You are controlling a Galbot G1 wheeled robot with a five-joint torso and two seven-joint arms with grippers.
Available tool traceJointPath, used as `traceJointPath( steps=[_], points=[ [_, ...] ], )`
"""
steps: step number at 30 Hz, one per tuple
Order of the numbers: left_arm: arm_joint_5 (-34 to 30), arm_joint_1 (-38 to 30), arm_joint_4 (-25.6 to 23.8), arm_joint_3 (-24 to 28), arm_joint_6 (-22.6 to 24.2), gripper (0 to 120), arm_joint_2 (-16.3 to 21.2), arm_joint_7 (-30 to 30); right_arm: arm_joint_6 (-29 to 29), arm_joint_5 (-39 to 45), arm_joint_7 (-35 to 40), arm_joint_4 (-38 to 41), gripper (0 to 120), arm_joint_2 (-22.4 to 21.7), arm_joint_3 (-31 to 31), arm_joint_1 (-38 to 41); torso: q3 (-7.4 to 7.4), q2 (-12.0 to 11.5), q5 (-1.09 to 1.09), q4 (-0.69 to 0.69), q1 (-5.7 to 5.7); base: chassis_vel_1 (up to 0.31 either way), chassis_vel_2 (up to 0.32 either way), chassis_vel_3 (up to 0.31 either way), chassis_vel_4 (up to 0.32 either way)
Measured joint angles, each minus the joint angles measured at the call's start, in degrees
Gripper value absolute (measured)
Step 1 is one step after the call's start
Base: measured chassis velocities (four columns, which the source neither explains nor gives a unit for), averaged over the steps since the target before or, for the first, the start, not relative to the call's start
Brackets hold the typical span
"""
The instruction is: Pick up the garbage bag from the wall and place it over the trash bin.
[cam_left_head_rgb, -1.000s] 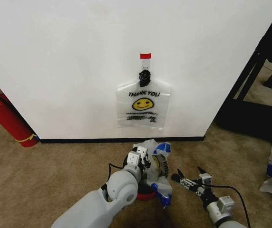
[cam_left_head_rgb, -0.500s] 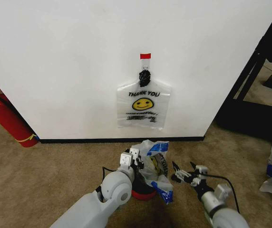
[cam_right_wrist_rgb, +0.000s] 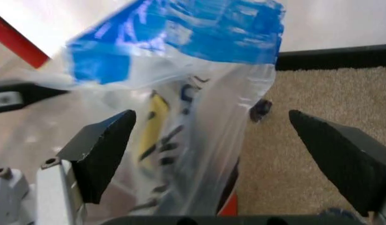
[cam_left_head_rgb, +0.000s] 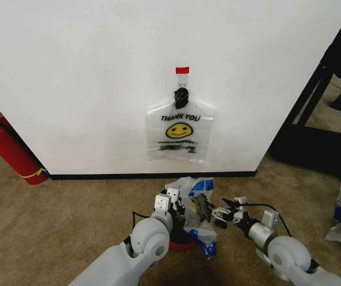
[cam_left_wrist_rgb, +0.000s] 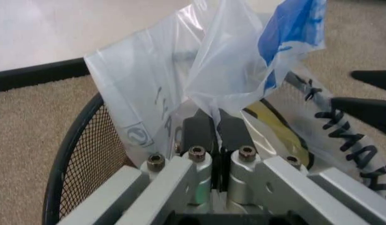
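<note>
Here the left tool [cam_left_wrist_rgb: 218, 140] is pinched together on a fold of the bag [cam_left_wrist_rgb: 180, 108], holding it just above the near rim of the bin [cam_left_wrist_rgb: 80, 159]. The right tool [cam_right_wrist_rgb: 224, 150] stands spread wide, its two black fingers [cam_right_wrist_rgb: 102, 150] either side of the bag's far edge without touching the film. From the head view the bag [cam_left_head_rgb: 194, 205] sits crumpled over the bin [cam_left_head_rgb: 179, 241], right in front of both tools, with another bag hanging on the wall [cam_left_head_rgb: 69, 71] beyond.

The risks, as I judge them: the film is thin and slack, so the right tool may close on air or catch only a single layer and leave the mouth shut. Pulling apart against the left pinch could tear the plastic. The light bin could tip or slide on the carpet if the bag drags its rim.
</note>
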Motion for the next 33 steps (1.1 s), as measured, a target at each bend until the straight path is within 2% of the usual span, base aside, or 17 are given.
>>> traceJointPath(
  steps=[13, 19, 21, 23, 25, 30, 31, 33],
  points=[
    [0.20, -1.03, 0.25, -0.06, -0.05, 0, 0.34, 0.24, -4.83, 0.86, 0.92, -4.56, 91, 2.09, -7.29, 9.28, 0.00, 0.00, -0.02, 0.01, 0.00, 0.000, 0.000, 0.000, 0.000],
    [0.23, -1.11, 0.31, -0.23, -0.12, 0, 0.48, 0.27, -7.53, 1.16, 2.39, -5.12, 85, 2.77, -9.04, 11.06, 0.00, 0.00, -0.01, 0.00, 0.00, 0.000, 0.000, 0.000, 0.000],
    [0.23, -1.11, 0.35, -0.28, -0.17, 0, 0.52, 0.28, -8.54, 1.22, 3.34, -5.19, 79, 2.90, -9.19, 11.36, 0.00, 0.00, -0.01, 0.00, 0.00, 0.000, 0.000, 0.000, 0.000],
    [0.27, -1.12, 0.42, -0.34, -0.23, 0, 0.52, 0.30, -9.69, 1.32, 4.37, -5.20, 68, 2.98, -9.22, 11.50, 0.00, 0.00, -0.01, 0.00, 0.00, 0.000, 0.000, 0.000, 0.000],
    [0.28, -1.12, 0.44, -0.34, -0.24, 0, 0.50, 0.30, -9.96, 1.34, 4.64, -5.20, 65, 2.99, -9.21, 11.49, 0.00, 0.00, -0.01, 0.00, 0.00, 0.000, 0.000, 0.000, 0.000],
    [0.60, -1.03, 0.51, -0.30, -0.27, 0, 0.20, 0.35, -11.01, 1.45, 5.25, -4.58, 43, 2.91, -8.75, 10.78, 0.00, 0.00, -0.01, 0.00, -0.01, 0.000, 0.000, 0.000, 0.000],
    [0.60, -1.03, 0.51, -0.30, -0.27, 0, 0.20, 0.35, -11.01, 1.45, 5.25, -4.58, 43, 2.91, -8.75, 10.78, 0.00, 0.00, -0.01, 0.00, -0.01, 0.000, 0.000, 0.000, 0.000],
    [0.74, -1.01, 0.54, -0.30, -0.28, 0, 0.15, 0.35, -11.36, 1.54, 5.25, -4.27, 34, 2.79, -8.56, 10.52, 0.00, 0.01, -0.01, 0.00, -0.01, 0.000, 0.000, 0.000, 0.000]
  ],
)
